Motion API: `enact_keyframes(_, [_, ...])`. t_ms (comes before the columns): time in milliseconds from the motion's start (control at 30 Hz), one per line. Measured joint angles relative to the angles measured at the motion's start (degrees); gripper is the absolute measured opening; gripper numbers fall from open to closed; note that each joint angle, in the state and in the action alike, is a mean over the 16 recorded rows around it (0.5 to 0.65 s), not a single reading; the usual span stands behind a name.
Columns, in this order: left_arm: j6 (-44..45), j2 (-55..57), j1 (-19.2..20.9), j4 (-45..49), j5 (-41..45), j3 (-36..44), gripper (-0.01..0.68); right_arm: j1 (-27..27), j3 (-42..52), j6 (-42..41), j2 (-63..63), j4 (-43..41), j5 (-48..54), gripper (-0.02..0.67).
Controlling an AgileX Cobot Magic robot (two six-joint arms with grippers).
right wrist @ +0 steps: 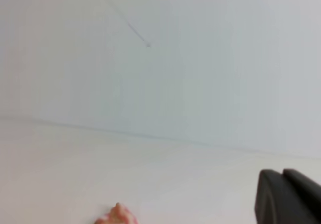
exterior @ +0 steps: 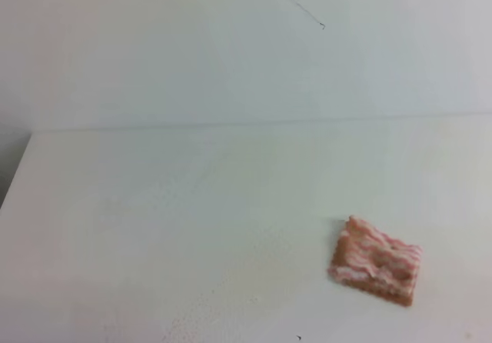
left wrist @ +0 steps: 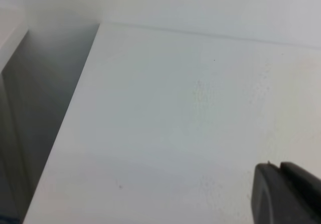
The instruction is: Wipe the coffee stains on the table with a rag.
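Low at each wrist view's corner — left claw (left wrist: 287,194) unreadable, right claw (right wrist: 288,196) closed, rag (exterior: 375,260) apart.

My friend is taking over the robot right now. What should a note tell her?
Right gripper: only a dark piece shows in the corner of its wrist view; it is shut and holds nothing.
Left gripper: only a dark piece shows; open or shut cannot be told.
Rag: lies loose on the table, front right in the high view, nothing touching it. Its tip peeks into the right wrist view.
Coffee stain: none visible in any view. It may be wiped already or under the rag; cannot tell.
Left to do: lift the rag and check beneath.
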Motion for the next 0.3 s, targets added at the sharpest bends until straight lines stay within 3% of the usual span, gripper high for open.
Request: enact_keyframes(300, [0.0, 0.0, 0.0, 0.0, 0.0, 0.0, 0.000, -4.8, 1.6, 0.0, -2.5, 0.0, -0.2, 0.000])
